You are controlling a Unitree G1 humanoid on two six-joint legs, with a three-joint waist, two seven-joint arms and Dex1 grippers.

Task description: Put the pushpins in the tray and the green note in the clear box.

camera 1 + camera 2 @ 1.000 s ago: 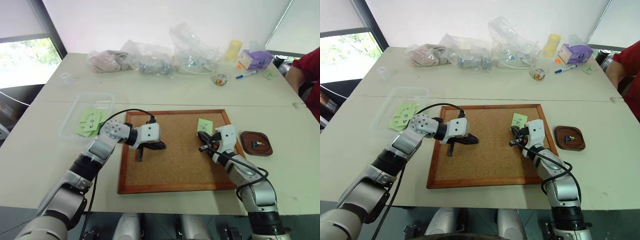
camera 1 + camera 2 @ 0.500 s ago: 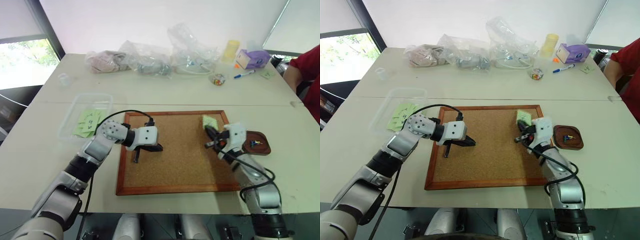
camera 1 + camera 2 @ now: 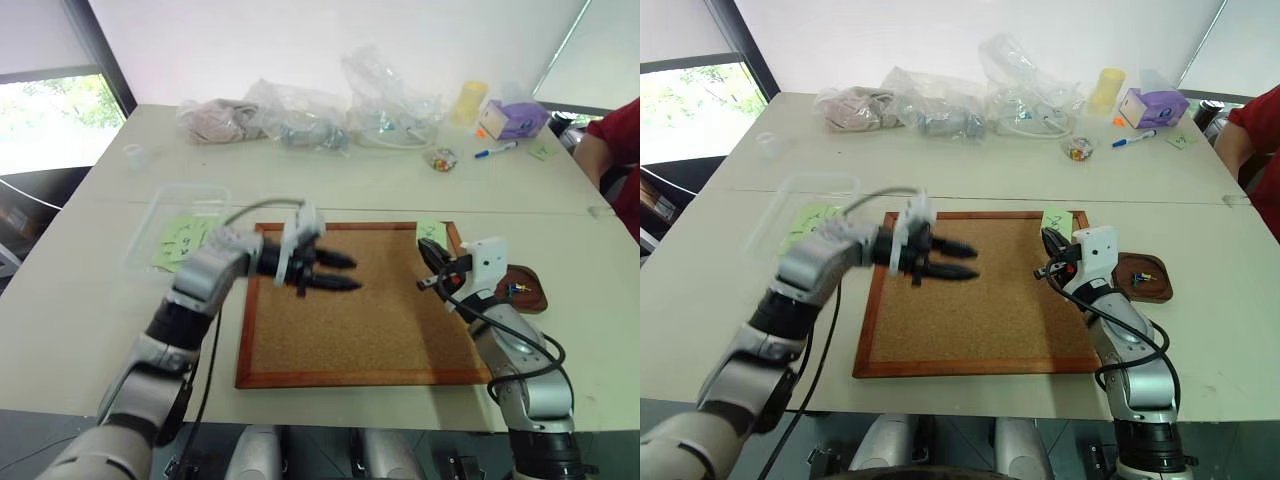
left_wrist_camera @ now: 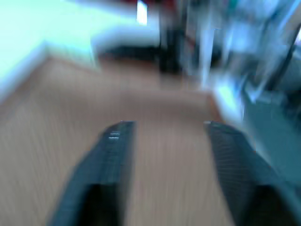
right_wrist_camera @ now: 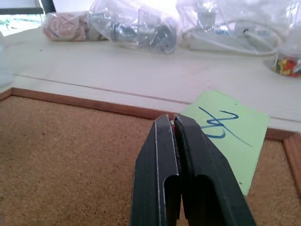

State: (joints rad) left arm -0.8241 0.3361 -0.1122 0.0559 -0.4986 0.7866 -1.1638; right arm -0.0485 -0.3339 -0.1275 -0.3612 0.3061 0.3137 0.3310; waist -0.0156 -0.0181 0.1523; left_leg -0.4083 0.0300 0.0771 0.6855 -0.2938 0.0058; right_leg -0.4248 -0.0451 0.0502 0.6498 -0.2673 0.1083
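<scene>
Right gripper (image 5: pixel 175 123) is clenched, a red pin apparently pinched; left gripper (image 3: pixel 340 272) is spread empty over board (image 3: pixel 370 330); tray (image 3: pixel 528 290) drop is judged next.

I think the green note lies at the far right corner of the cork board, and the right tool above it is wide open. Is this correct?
Not quite. The green note is held up off the cork board, near its far right corner, and the right tool is shut, its two black fingers pressed together. The right wrist view shows this.
</scene>
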